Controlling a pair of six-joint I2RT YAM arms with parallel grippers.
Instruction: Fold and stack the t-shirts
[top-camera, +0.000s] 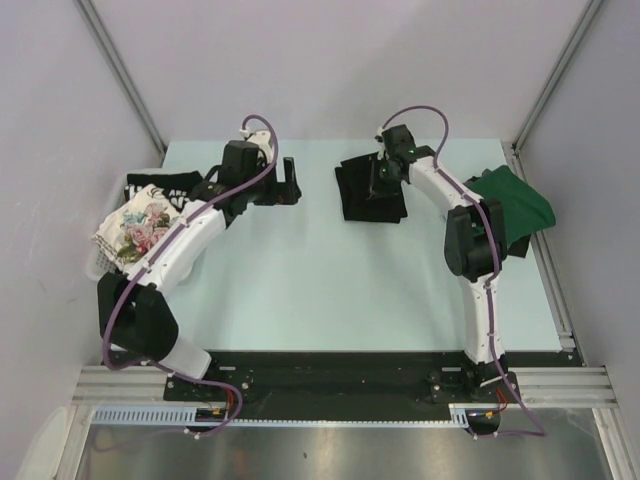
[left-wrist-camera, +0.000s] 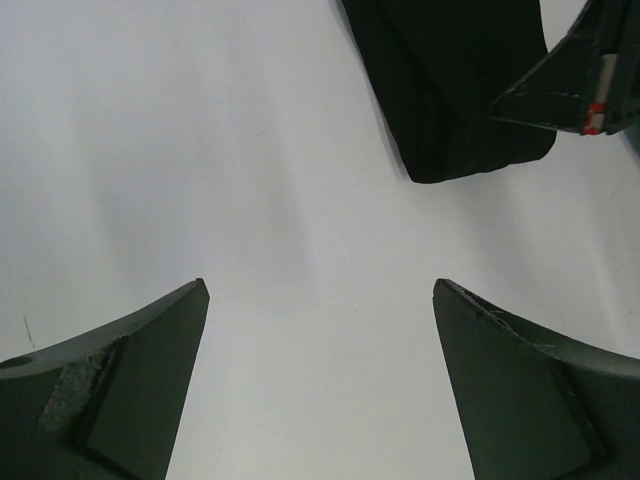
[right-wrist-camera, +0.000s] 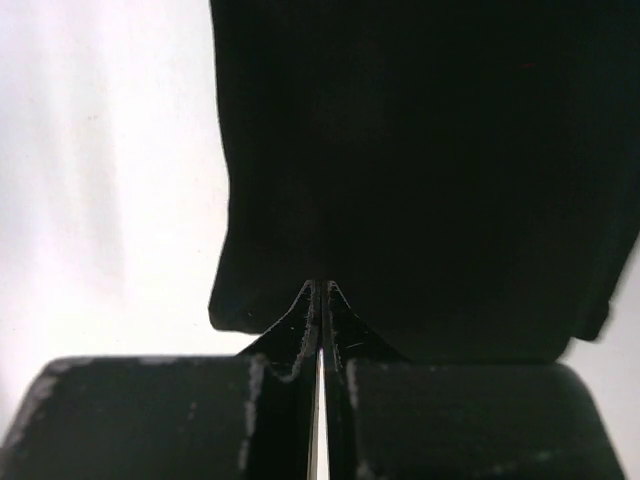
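A folded plain black t-shirt (top-camera: 362, 200) (left-wrist-camera: 450, 90) (right-wrist-camera: 420, 150) lies at the back middle of the table. My right gripper (top-camera: 383, 172) (right-wrist-camera: 322, 285) points down onto its edge, jaws pressed together with the tips above the cloth. My left gripper (top-camera: 290, 180) (left-wrist-camera: 320, 290) hovers to the shirt's left, wide open over bare table, nothing between its fingers. A dark green t-shirt (top-camera: 515, 200) lies crumpled at the right edge. At the far left a black t-shirt with white lettering (top-camera: 160, 190) and a white floral-print one (top-camera: 135, 230) sit piled together.
The piled shirts at the left rest in a white basket (top-camera: 97, 265), mostly hidden by the left arm. Grey walls close in both sides. A metal rail runs along the table's right edge (top-camera: 555, 290). The right gripper's body (left-wrist-camera: 560, 90) shows in the left wrist view.
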